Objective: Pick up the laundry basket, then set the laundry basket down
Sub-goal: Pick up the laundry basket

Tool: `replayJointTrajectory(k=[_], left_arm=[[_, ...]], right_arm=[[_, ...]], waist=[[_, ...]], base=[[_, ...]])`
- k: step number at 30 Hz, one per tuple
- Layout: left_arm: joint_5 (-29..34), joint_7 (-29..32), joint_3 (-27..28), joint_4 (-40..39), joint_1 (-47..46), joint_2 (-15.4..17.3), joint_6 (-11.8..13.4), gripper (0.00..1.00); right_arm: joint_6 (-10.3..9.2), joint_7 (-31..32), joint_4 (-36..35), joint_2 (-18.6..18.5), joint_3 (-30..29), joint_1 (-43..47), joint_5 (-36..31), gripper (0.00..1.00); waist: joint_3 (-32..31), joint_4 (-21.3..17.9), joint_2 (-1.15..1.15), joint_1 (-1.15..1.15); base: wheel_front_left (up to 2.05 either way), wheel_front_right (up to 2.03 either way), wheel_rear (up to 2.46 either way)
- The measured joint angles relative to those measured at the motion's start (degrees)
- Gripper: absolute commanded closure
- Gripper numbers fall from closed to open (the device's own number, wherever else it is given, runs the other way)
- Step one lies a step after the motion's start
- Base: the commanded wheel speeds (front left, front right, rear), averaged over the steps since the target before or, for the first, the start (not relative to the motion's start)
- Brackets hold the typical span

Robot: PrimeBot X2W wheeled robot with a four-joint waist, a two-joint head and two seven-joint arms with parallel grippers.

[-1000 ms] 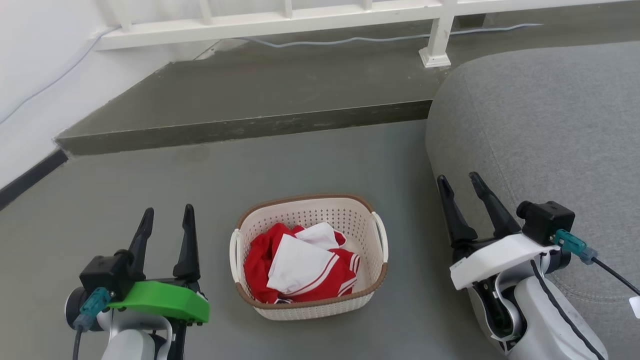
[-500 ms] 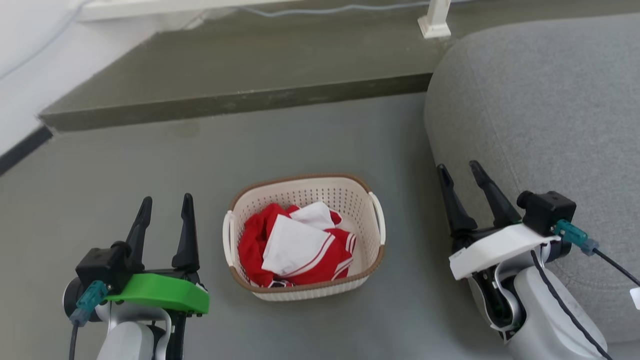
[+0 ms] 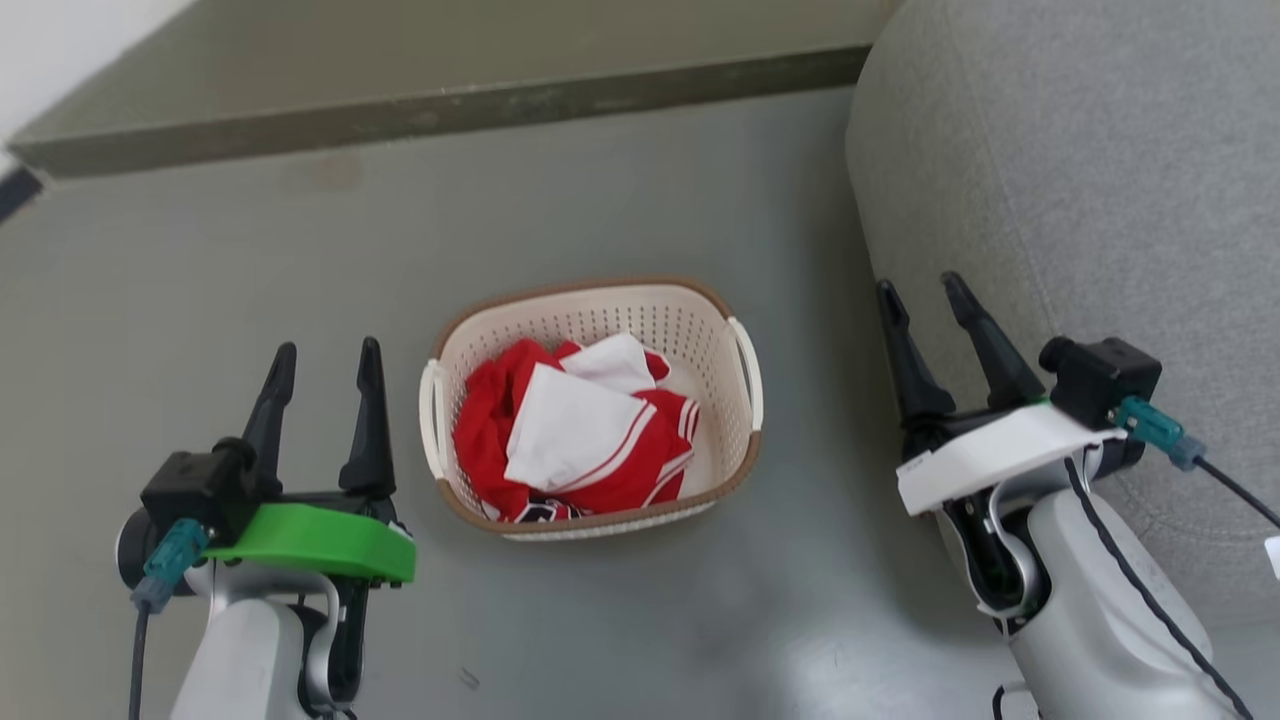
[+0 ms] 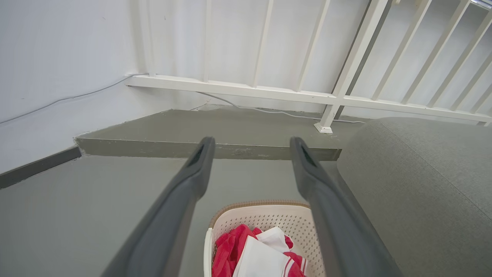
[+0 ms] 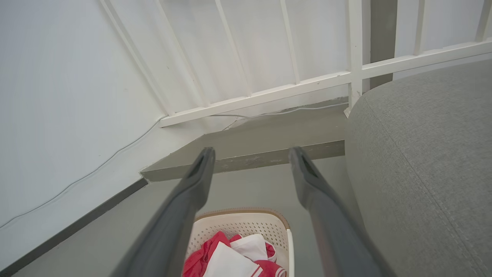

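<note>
A: Okay, grippers first. Left?
B: Left gripper (image 3: 328,348): fingers spread wide, nothing between them. It hangs near the left side of the laundry basket (image 3: 590,290), apart from it.
A: Right?
B: Right gripper (image 3: 918,283): fingers parted too, empty. It's off the basket's right side with a clear gap, up against the front of the grey sofa (image 3: 1080,180); can't tell if it touches.
A: Basket?
B: It's upright on the grey floor (image 3: 620,190), between the two grippers, nearer the left one. Red and white clothes (image 3: 570,440) are bunched inside.
A: Further out?
B: A raised step (image 3: 450,100) lies beyond the basket. A white railing (image 4: 246,89) stands on it, with a cable (image 4: 269,111) along its base. The white wall (image 4: 57,50) is on the left.
</note>
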Motion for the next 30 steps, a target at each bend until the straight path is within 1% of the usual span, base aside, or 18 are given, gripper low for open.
replayJointTrajectory(k=[16, 24, 30], left_arm=[[0.9, 0.0, 1.6, 1.0, -5.9, -0.2, 0.0, 0.00], [1.4, 0.0, 1.9, 2.5, -9.8, -0.3, -0.4, 0.00], [1.4, 0.0, 2.3, 5.1, -13.1, -0.2, -0.8, 0.00]], right_arm=[[0.51, 0.0, 1.6, 0.4, -0.5, -7.0, -1.5, 0.00], [0.67, -0.1, 3.3, 0.5, -0.5, -11.2, -1.5, 0.00], [1.00, -0.1, 4.8, 0.6, -0.4, -14.8, -1.5, 0.00]], waist=[[9.7, -0.9, 0.00, 0.00], [15.1, -1.1, 0.00, 0.00], [19.5, -1.1, 0.00, 0.01]], base=[[0.00, 0.00, 0.00], [0.00, 0.00, 0.00], [0.00, 0.00, 0.00]])
